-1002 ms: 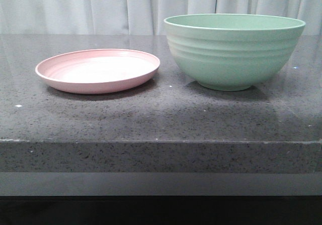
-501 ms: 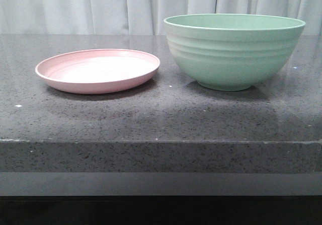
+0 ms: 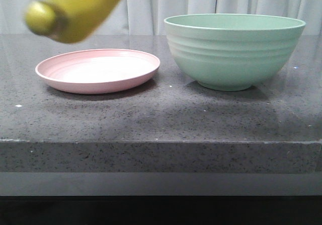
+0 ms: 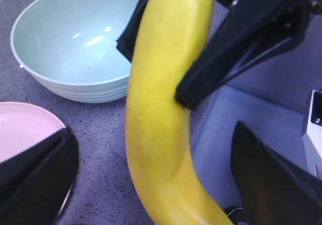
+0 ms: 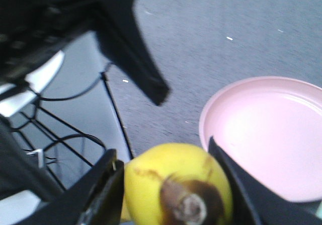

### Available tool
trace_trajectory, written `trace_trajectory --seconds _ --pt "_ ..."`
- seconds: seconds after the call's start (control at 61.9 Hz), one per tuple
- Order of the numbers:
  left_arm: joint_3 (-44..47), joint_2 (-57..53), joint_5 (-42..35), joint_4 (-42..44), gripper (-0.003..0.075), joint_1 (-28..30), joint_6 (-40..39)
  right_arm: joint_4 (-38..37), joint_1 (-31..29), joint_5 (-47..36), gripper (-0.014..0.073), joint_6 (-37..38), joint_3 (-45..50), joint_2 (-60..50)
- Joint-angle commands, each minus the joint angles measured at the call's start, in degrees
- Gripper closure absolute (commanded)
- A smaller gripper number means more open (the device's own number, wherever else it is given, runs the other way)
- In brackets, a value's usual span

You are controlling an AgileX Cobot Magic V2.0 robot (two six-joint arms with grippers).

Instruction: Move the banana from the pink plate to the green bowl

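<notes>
Banana newly in front view, airborne above pink plate; a second ago neither it nor arms visible. Right claw clamped on banana; left claw spread, empty. Green bowl empty; transfer underway.

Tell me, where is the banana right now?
In the front view the banana hangs in the air at upper left, above the pink plate and left of the green bowl, clamped in the right gripper.

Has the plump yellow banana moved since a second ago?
Yes. The plump yellow banana, absent from the front view before, now hangs above the shallow pink plate's left side.
</notes>
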Motion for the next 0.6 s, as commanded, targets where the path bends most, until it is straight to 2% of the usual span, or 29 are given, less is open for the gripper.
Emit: trace_trajectory --seconds 0.0,0.259,0.469,0.582 --pt "-1.94 -1.22 -2.08 -2.97 0.0146 -0.11 -0.43 -1.13 -1.22 -3.58 0.0445 4.83 -3.06 -1.51" --pt "-2.06 -1.22 -2.08 -1.90 0.0156 -0.11 -0.43 -6.58 -12.07 -0.44 0.0445 13.40 -7.76 -1.51" --pt "-2.06 -1.22 -2.08 -1.44 0.0156 -0.11 -0.43 -7.59 -21.54 0.42 0.0445 15.12 -11.82 -0.61" --pt "-2.06 -1.22 -2.08 -1.44 0.0156 -0.11 -0.43 -7.65 -24.48 1.77 0.0445 15.63 -14.46 2.62"
